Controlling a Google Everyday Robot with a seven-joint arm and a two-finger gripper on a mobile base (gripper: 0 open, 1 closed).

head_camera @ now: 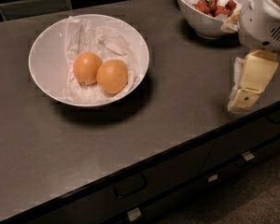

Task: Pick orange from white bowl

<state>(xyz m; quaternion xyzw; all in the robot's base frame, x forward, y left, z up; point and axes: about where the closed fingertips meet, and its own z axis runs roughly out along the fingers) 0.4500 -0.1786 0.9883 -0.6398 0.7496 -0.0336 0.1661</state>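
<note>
Jaws of the gripper [248, 85] hang pointing down over the right edge of the bench [177, 115], well apart from the bowl [46, 45] — wide open. The orange [113, 77] lies in the bowl on crumpled paper [107, 43], touching a second orange [87, 68] on its left. A berry bowl [200, 28] stands at the back right — just beside the white arm [266, 17]

Dim, soft shadows; jaws far right
</note>
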